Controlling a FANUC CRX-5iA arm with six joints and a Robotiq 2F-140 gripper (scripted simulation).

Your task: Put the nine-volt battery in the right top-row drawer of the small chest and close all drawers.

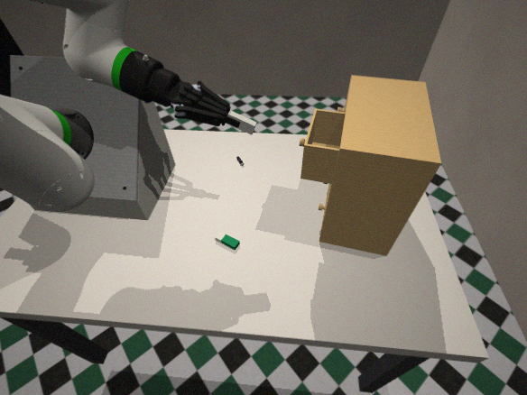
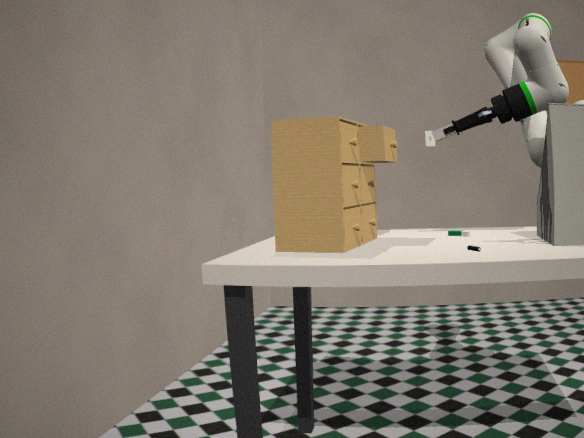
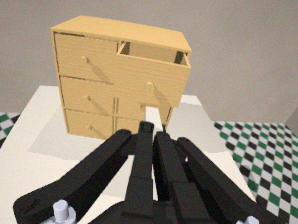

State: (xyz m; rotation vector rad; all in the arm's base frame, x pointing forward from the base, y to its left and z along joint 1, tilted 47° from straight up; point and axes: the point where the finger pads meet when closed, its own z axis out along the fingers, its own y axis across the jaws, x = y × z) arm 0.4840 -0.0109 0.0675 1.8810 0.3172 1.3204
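Note:
The small chest (image 1: 389, 119) (image 2: 307, 185) (image 3: 125, 32) stands upright on the table. Its top-row right drawer (image 1: 315, 163) (image 2: 372, 145) (image 3: 135, 73) is pulled out part of the way and looks level. The other drawer fronts look flush. No nine-volt battery shows in any view; the drawer's floor is mostly hidden. My gripper (image 1: 244, 122) (image 2: 442, 133) (image 3: 150, 117) is shut with nothing seen between its pale fingertips. It hangs in the air in front of the open drawer, with a gap to the drawer front.
A green block with a pale end (image 1: 230, 242) (image 2: 454, 233) lies on the table (image 1: 280, 325) (image 2: 320, 272). A small black cylinder (image 1: 240, 160) (image 2: 474, 248) lies nearer the table's far edge in the top view. The grey robot pedestal (image 1: 104, 149) (image 2: 567, 175) stands opposite the chest's fronts.

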